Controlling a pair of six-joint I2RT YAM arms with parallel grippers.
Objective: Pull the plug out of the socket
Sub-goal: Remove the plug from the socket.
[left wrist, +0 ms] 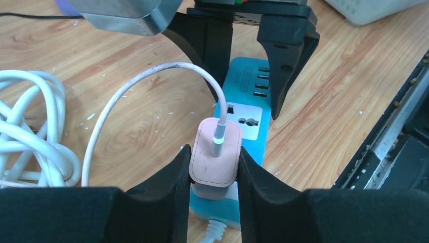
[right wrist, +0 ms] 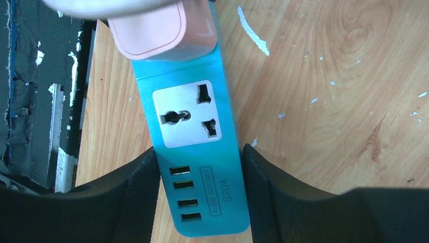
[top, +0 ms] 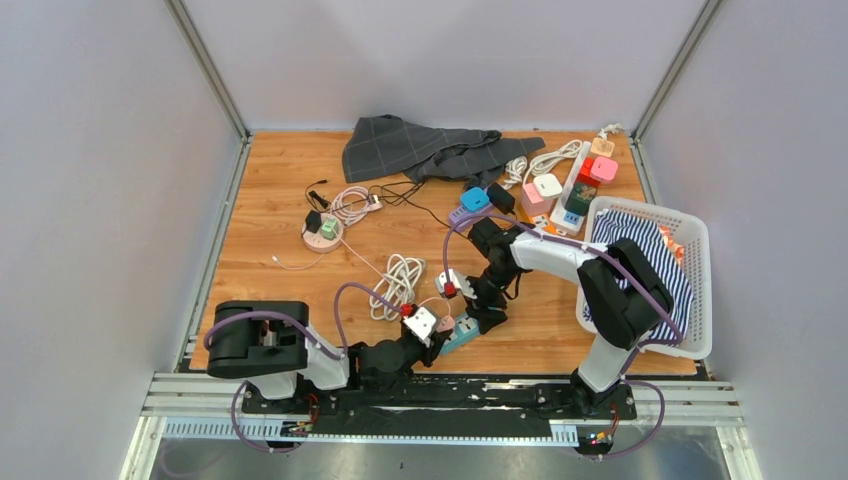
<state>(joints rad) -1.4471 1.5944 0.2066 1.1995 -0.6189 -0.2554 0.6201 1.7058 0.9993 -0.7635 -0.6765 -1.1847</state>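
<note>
Left tool (left wrist: 213, 164) clamped on the pink plug (right wrist: 157, 30), right tool (right wrist: 200, 162) gripping the blue socket strip (right wrist: 212, 192) on the tabletop (right wrist: 329, 101). Best to pull straight out, no twisting, strip braced.

Plain pale grey walls (top: 90, 150) and slim aluminium corner posts (top: 209, 68) enclose a scratched light-brown wooden tabletop (top: 270, 200), evenly lit.
</note>
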